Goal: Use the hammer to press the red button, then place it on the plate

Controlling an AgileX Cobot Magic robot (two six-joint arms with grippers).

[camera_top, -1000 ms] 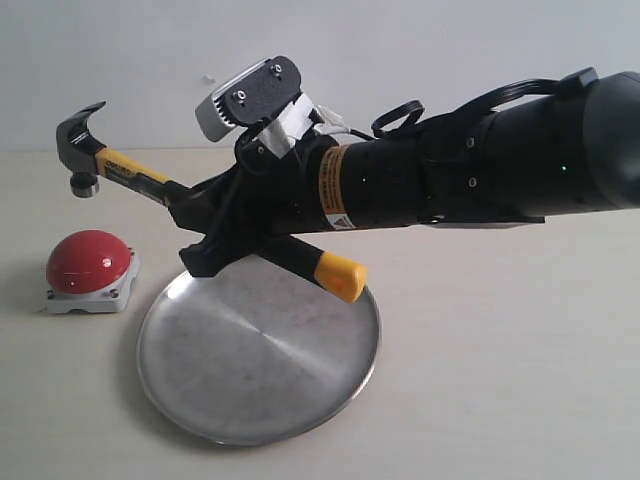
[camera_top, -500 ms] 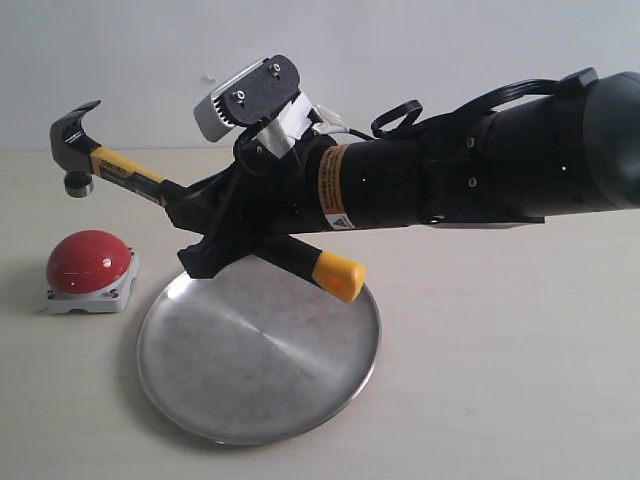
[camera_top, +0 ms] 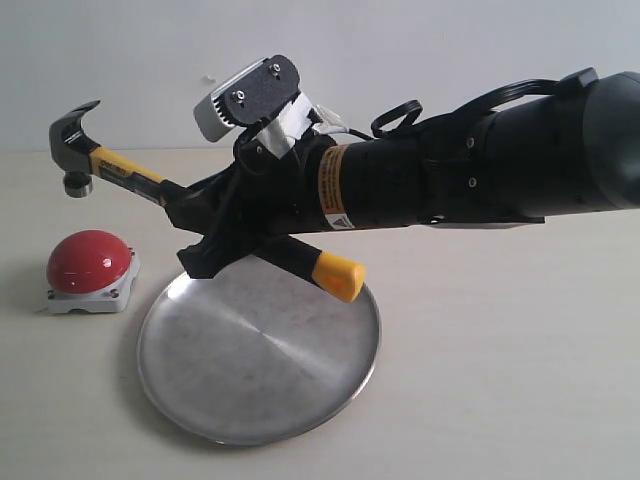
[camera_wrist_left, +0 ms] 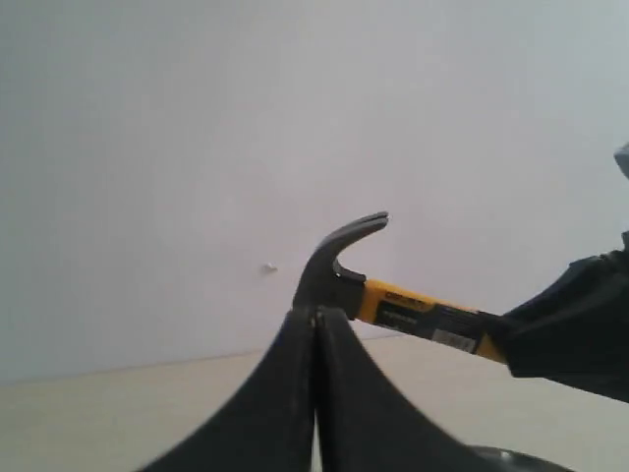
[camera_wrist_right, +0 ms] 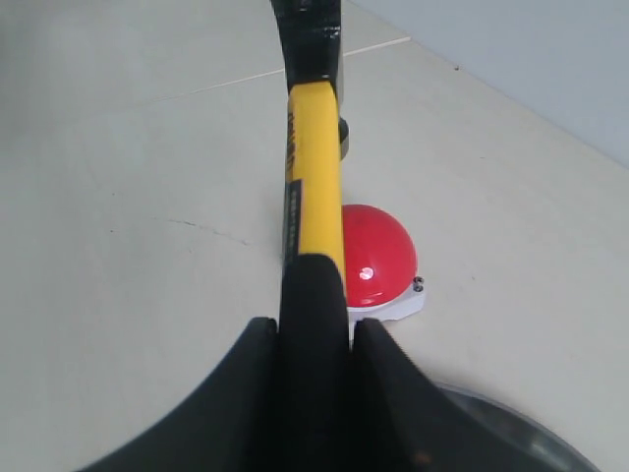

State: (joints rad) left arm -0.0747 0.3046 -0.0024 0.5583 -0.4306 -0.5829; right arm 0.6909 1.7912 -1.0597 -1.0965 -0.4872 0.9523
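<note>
Right tool (camera_top: pixel 190 218) is clamped on the hammer (camera_top: pixel 122 171), partway along the handle. The steel head sticks out to the left and the yellow end trails back over the far edge of the plate (camera_top: pixel 262 372).

Over the last second the head crept a little left and up. For the last half second it has barely moved.

The head now hangs above the red button (camera_top: pixel 90 262), with clear air between the striking face and the dome. No contact. The button sits on the table (camera_top: pixel 500 350), just left of the plate, and looks unpressed.

Right wrist view: the handle (camera_wrist_right: pixel 314 157) runs over the button (camera_wrist_right: pixel 381 258), so the line-up looks close.

Left tool (camera_wrist_left: pixel 314 339): fingers pressed together, holding nothing, well clear of the work.

Judgement: the slide has ended and the arm seems poised before the downward press. The press is not yet made, and placing the hammer on the plate comes after it. The head may sit slightly off the dome's centre, so the press could glance off.
</note>
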